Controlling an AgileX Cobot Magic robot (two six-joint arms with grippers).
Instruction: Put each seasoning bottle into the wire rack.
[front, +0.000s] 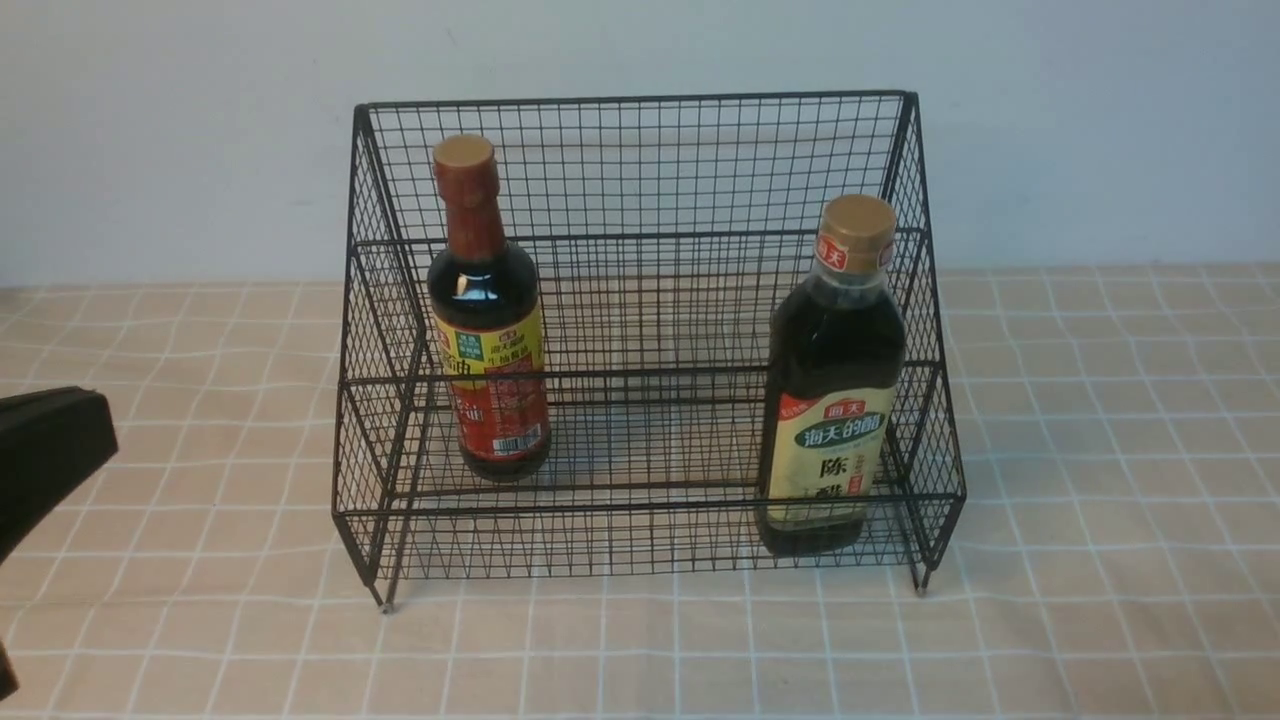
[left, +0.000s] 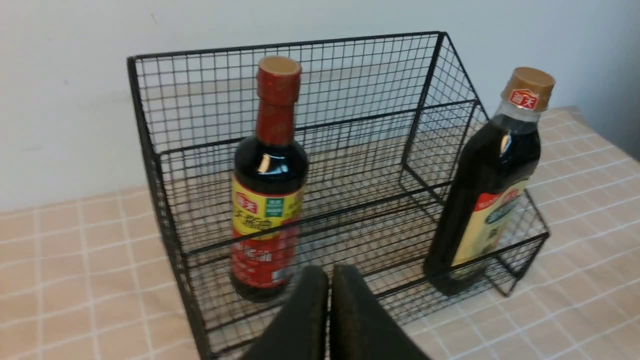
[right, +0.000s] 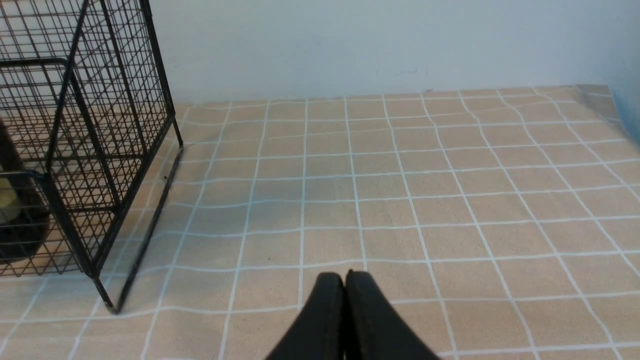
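The black wire rack (front: 650, 150) stands in the middle of the table. The red-necked bottle (front: 487, 320) stands upright on its left side. The taller cream-green-label bottle (front: 832, 390) stands upright on the lower front tier at the right. Both also show in the left wrist view, the red-necked bottle (left: 270, 185) and the taller bottle (left: 492, 185), inside the rack (left: 350, 65). My left gripper (left: 329, 272) is shut and empty, in front of the rack. My right gripper (right: 345, 276) is shut and empty over bare cloth, right of the rack (right: 100, 100).
A tan checked cloth (front: 1100, 450) covers the table. A pale wall (front: 150, 120) rises close behind the rack. A black part of my left arm (front: 45, 450) shows at the left edge of the front view.
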